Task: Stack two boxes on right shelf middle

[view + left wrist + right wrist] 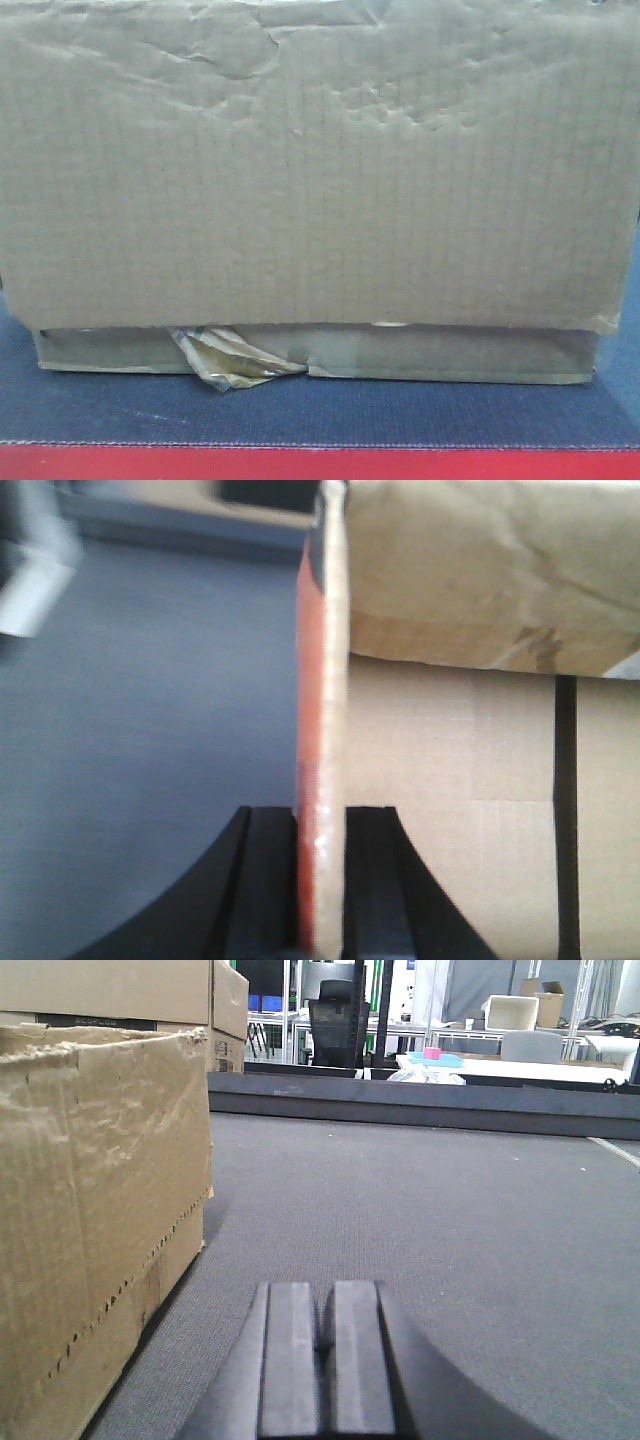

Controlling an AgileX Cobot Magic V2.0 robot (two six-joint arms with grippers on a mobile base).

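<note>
box (320, 170) on mat (320, 415) | tape scrap (225, 360) at box's lower edge

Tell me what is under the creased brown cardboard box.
The creased brown cardboard box sits on a dark grey mat with a red front edge. A crumpled tape scrap pokes out at its base. Anything beneath the box is covered.

Support: dark grey flat mat with red front edge (320, 425). Creased brown corrugated cardboard box (320, 170) sat directly on it.
</note>
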